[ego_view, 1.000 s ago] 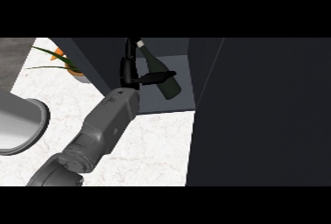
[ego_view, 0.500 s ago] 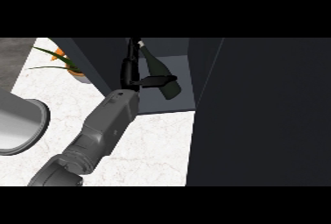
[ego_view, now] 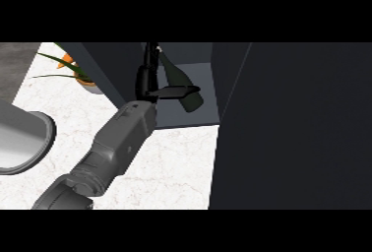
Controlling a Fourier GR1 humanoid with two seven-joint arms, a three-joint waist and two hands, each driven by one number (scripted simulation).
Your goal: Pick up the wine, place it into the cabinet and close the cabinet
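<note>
The dark green wine bottle (ego_view: 187, 98) leans inside the open cabinet (ego_view: 200, 69), neck up and away, base near the shelf's front edge. My left hand (ego_view: 148, 78) reaches into the cabinet just left of the bottle. Its fingers (ego_view: 147, 59) point straight up along the bottle's left side and the thumb (ego_view: 176, 91) sticks out to the right across the bottle's front. The fingers do not look curled round the bottle. My grey left forearm (ego_view: 120, 140) rises from the lower left. The right hand does not show.
The open cabinet door (ego_view: 291, 128) is a large dark panel filling the right half of the view. A potted plant (ego_view: 81, 75) stands at the back left on the white marble counter (ego_view: 174, 162). A grey round vessel (ego_view: 18, 142) lies at the left edge.
The thumb has swung slightly lower and further out from the bottle. The bottle has barely moved. The forearm has barely moved.
</note>
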